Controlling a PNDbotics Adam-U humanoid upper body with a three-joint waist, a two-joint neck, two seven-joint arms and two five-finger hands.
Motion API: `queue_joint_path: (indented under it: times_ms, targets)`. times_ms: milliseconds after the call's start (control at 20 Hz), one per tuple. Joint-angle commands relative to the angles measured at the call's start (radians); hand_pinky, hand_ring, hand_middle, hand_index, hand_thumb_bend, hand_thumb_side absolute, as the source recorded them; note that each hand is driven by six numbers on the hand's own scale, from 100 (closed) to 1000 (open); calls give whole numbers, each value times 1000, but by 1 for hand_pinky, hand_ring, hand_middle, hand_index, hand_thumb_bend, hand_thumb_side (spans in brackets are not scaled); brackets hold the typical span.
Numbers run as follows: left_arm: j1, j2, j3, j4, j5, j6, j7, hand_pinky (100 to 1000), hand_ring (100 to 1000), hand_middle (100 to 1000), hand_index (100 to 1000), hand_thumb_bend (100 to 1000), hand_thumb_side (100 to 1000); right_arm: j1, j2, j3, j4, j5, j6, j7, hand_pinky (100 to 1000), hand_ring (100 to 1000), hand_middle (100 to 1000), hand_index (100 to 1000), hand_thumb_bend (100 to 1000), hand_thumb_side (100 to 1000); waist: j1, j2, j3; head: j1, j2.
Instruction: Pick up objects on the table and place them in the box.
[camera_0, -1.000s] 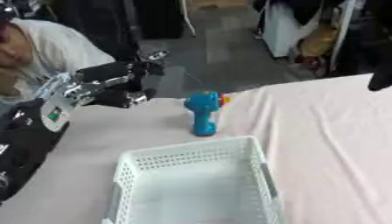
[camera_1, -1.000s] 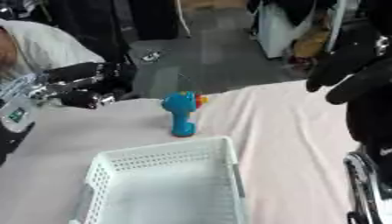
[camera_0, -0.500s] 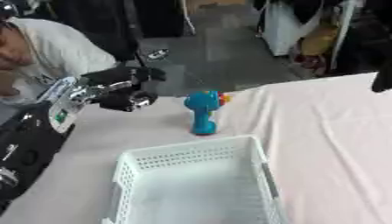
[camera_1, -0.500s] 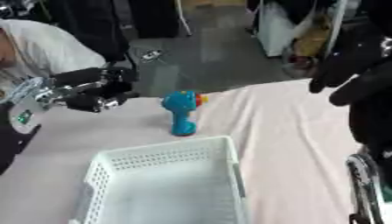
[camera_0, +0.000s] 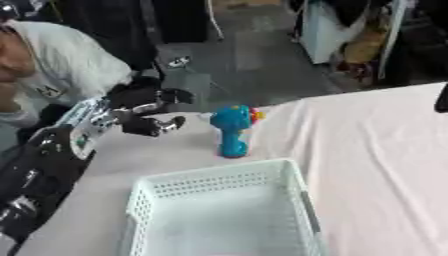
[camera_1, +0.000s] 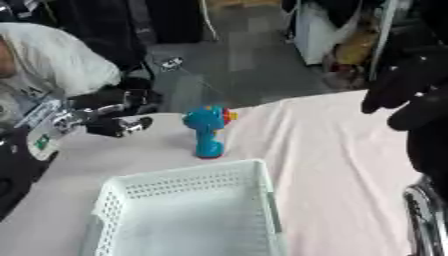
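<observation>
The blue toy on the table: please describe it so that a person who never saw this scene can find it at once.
Start from the white basket on the pink table. Just beyond the basket's far rim stands the blue toy, upright, apart from the basket. The left hand hovers to its left, not touching it. It is the only bright blue thing there, with a rounded head and small red and yellow bits at one side.

A counter (camera_0: 376, 165) draped in a pale pink cloth is filling the lower part of the scene and running askew toward the upper right. Beyond its far edge, a grey floor (camera_0: 254, 55) is showing. A white cabinet (camera_1: 317, 30) is standing at the back on the right, with dark, indistinct items hanging and crowding around it along the back.
</observation>
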Motion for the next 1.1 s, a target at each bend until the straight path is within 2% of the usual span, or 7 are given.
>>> queue_joint_path:
  times_ms: [50,400,750,1100]
  targets:
    - [-35,17,25,19,-25,-12,16,1000,1000,1000,1000,923,1000,-23,4,2,-12,-6,-1,6,323,425,448,494,100,1000,-2,-6,-5,6,-26]
    - [-52,8,42,63,-55,-49,8,1000,1000,1000,1000,953,1000,-41,12,2,-12,-10,-4,8,323,425,448,494,100,1000,-3,14,-25,8,-57]
    - [-51,1,57,86,-35,-57,-3,1000,1000,1000,1000,936,1000,-54,18,1,-12,-12,-7,10,323,425,447,494,100,1000,-4,30,-40,13,-63]
    - [-44,-7,53,90,39,-88,-140,1000,1000,1000,1000,960,1000,-62,20,1,-12,-14,-8,11,326,427,447,494,100,1000,-5,39,-48,14,-63]
